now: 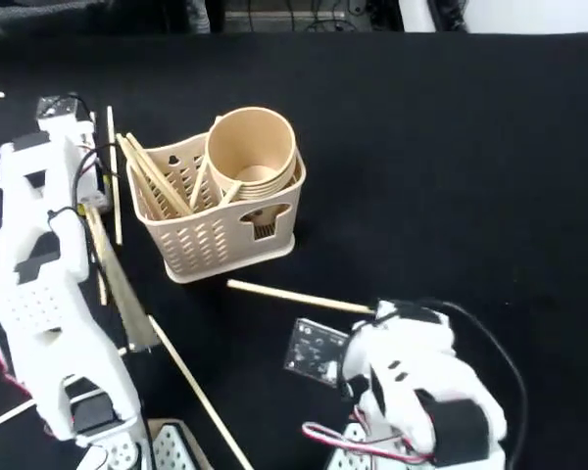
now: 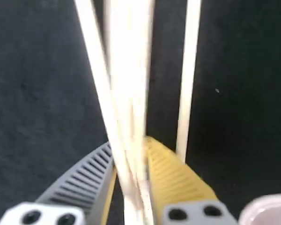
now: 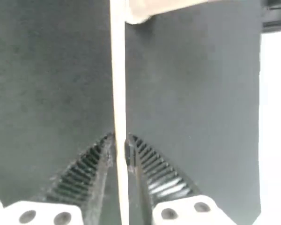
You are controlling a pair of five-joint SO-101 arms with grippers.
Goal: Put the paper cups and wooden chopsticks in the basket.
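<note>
Black cloth (image 1: 451, 147) covers the table. The right gripper (image 3: 119, 145) has its jaws almost together, pinching 1 chopstick (image 3: 117, 70) that lies just near of the basket (image 1: 211, 245). The left gripper (image 2: 130, 161), left of the basket, is clamped on blurred chopsticks (image 2: 126, 70), their count unclear. Stacked paper cups (image 1: 252, 147) stand inside the basket, bases hidden.

cups (image 1: 252, 147) and chopsticks (image 1: 157, 176) in the basket (image 1: 206, 240), a loose chopstick (image 1: 294, 296) just before it
</note>
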